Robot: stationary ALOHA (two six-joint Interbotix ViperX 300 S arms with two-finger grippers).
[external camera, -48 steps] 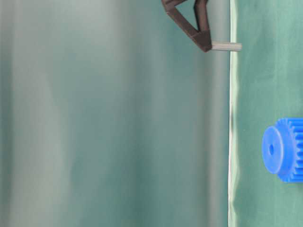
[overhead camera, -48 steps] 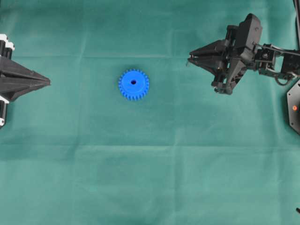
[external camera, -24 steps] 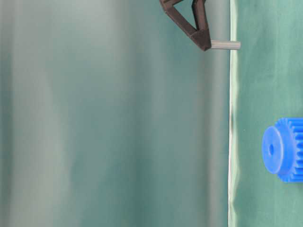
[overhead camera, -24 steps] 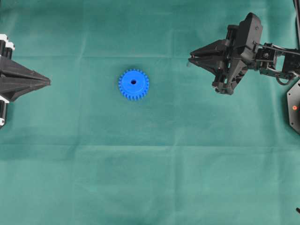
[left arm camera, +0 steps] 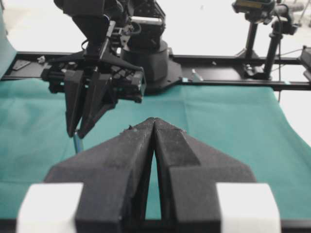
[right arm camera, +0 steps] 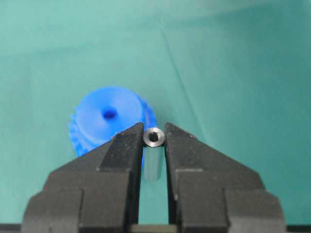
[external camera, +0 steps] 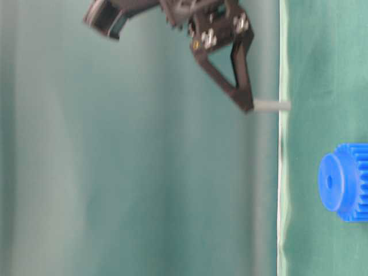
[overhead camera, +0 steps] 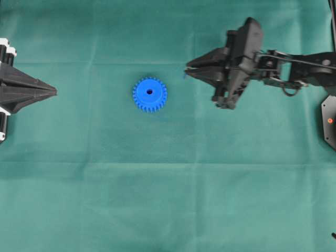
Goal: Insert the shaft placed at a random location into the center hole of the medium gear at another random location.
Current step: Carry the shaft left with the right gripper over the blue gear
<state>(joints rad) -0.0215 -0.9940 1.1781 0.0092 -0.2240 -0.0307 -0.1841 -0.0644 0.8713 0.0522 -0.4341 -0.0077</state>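
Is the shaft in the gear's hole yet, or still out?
Out. The right gripper holds the shaft clear of the medium gear; its center hole is empty.

- The medium gear (overhead camera: 149, 94), bright blue and toothed, is lying flat on the cloth, its center hole (overhead camera: 149, 92) facing up.
- The shaft (right arm camera: 154, 137), a short silvery pin, is hanging upright above the cloth, apart from the gear.

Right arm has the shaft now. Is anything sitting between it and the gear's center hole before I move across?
Nothing visible. The right gripper holds the shaft above the cloth, and only bare green cloth lies between it and the medium gear. The center hole is open and uncovered. The left gripper sits far off.
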